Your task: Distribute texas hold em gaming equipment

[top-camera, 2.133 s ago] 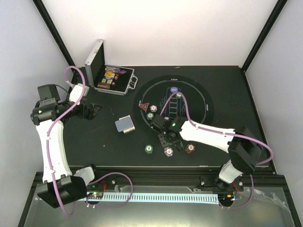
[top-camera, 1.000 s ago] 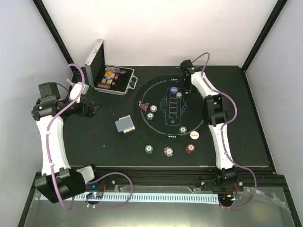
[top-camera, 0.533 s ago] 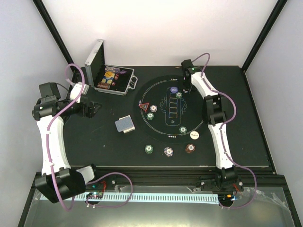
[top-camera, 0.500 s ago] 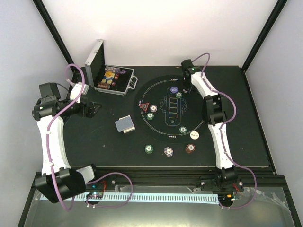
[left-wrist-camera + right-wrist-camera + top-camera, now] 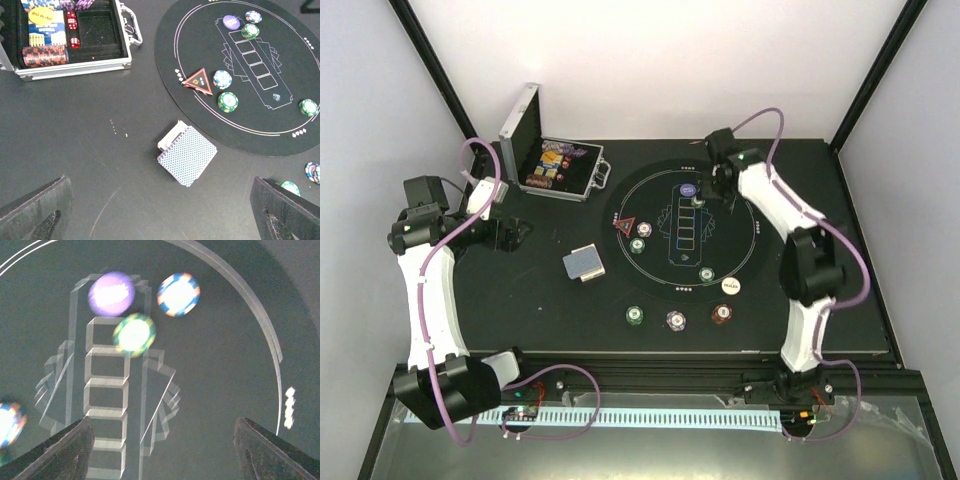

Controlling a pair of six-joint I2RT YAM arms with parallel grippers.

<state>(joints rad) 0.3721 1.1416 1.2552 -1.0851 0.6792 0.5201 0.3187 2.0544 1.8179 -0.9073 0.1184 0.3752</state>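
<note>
right gripper point(image 5: 162, 440): released, jaws wide apart, nothing between them; hangs over the far part of the mat point(image 5: 745, 225).
below it: purple button point(image 5: 111, 293), blue-white chip point(image 5: 178, 294) just right of it, green chip point(image 5: 134, 334) just near of the button. All three lie flat on the mat; wrist view blurred.
chip handling: likely light, rigid, thin and smooth-edged. Each lies flush, so pinch across the rim, low to the felt. It could skid or flip.
right arm: stretched far from its base at near right, elbow out to the right, wrist pointing down.
left gripper point(image 5: 515, 233): released too, empty; hovers at left, near the case point(image 5: 75, 65), well apart from the mat.
left arm: rises at the left edge, forearm reaching right.
card deck point(image 5: 187, 155): on the table point(image 5: 75, 150) between case and mat, face down, stack slightly skewed. Probably slippery and bendy, so squeeze the whole stack by its long edges or the top cards may slide.
other kit: red triangular marker point(image 5: 198, 81) at the mat's left; white button point(image 5: 730, 286) at its near right rim; row of three chips point(image 5: 676, 320) near of the mat; dark red chip stack point(image 5: 45, 56) in the case.
</note>
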